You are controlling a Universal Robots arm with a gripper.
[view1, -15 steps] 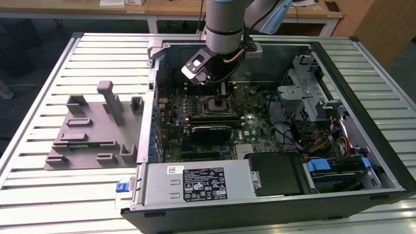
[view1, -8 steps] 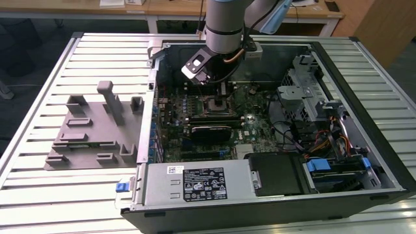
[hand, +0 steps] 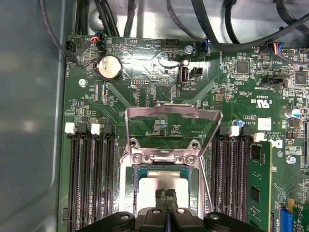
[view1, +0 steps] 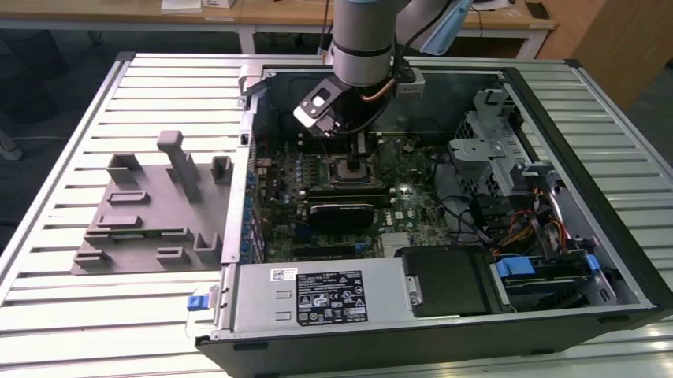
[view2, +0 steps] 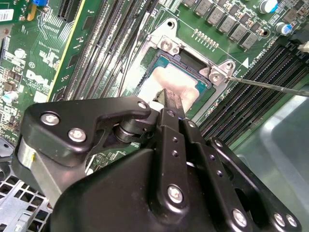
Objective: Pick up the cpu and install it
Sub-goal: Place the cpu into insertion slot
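Jaws: I am reading them as closed, the two fingers lying flat against each other with nothing between them. Their tips are sitting at the top face of the cpu (hand: 165, 179), near its middle. I cannot tell whether they are pressing or just clear of it.

The cpu is lying flat and square inside the socket (view2: 188, 58), so I am judging it placed rather than carried. Closed jaws over its centre would suit a seating check.

The load plate (hand: 145, 112) is standing raised on its hinge just beyond the cpu, and the thin lever (view2: 270, 85) is swung out to one side. Both are leaving the socket open from above.

Room: memory slots (hand: 91, 174) are flanking the socket on both sides, close in. I am treating straight up as the only free direction for the arm (view1: 361, 39).

Farther out, the walls of the case (view1: 421, 350) are boxing in the board. The grey tray (view1: 147, 213) is sitting well apart on the slatted tabletop (view1: 63, 315), at the exterior view's left.
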